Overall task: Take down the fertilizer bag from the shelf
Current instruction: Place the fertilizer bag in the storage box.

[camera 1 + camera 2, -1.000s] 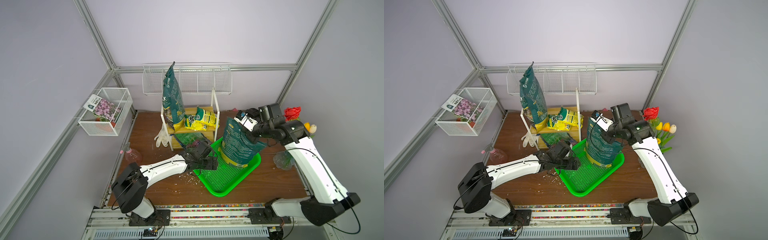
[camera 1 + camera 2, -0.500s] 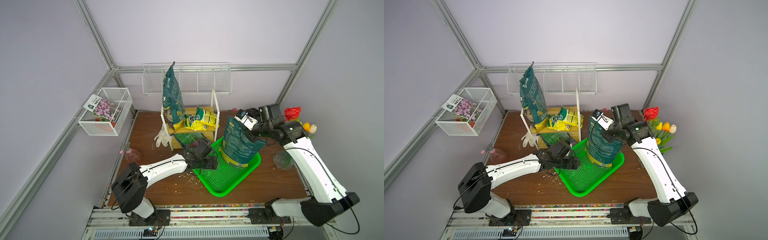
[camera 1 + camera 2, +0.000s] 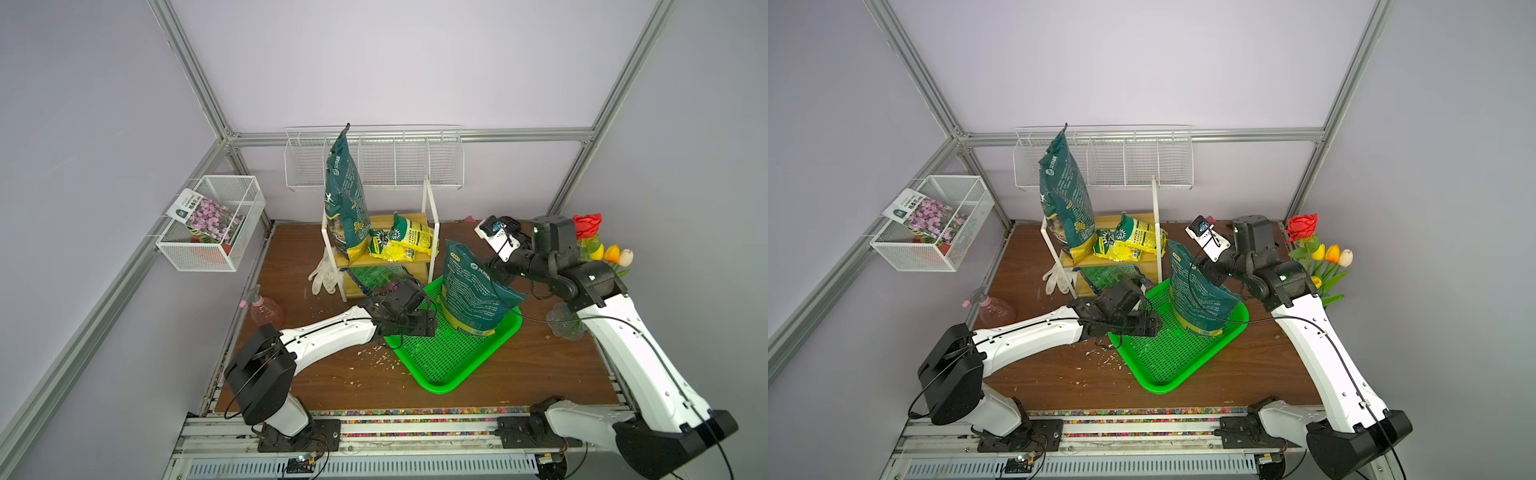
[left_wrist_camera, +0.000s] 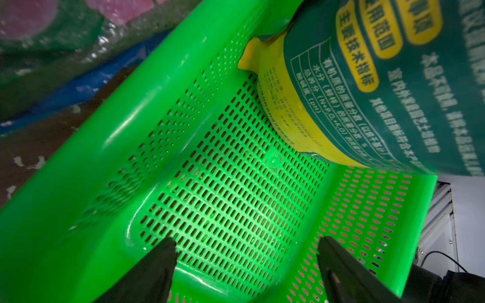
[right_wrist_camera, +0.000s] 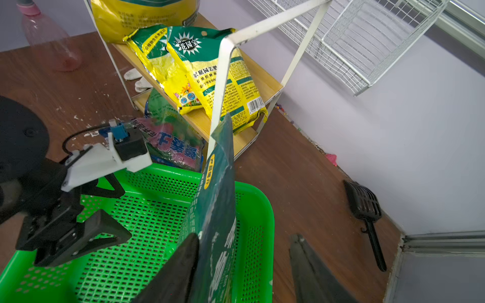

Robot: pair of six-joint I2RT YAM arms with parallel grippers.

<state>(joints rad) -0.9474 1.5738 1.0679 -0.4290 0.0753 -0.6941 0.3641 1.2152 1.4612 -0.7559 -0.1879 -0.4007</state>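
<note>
We see a glossy teal fertilizer bag (image 3: 473, 291) upright in the perforated green tray (image 3: 449, 365) (mid-frame); left gripper (image 4: 245, 241) and right gripper (image 5: 245, 237) both gape.

A fertilizer bag (image 3: 1198, 297) stands upright in the green tray (image 3: 1167, 353) at four o'clock from the shelf (image 3: 1100, 262), right end effector (image 3: 1205, 272) beside it.

table (image 3: 540, 374): brown wood | on it: shelf (image 3: 399, 263), green tray (image 3: 449, 357), spray bottle (image 3: 266, 311), gloves (image 3: 322, 276)

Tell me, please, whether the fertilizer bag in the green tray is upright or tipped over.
Upright: the fertilizer bag stands on its yellow base in the green tray, top edge up.
</note>
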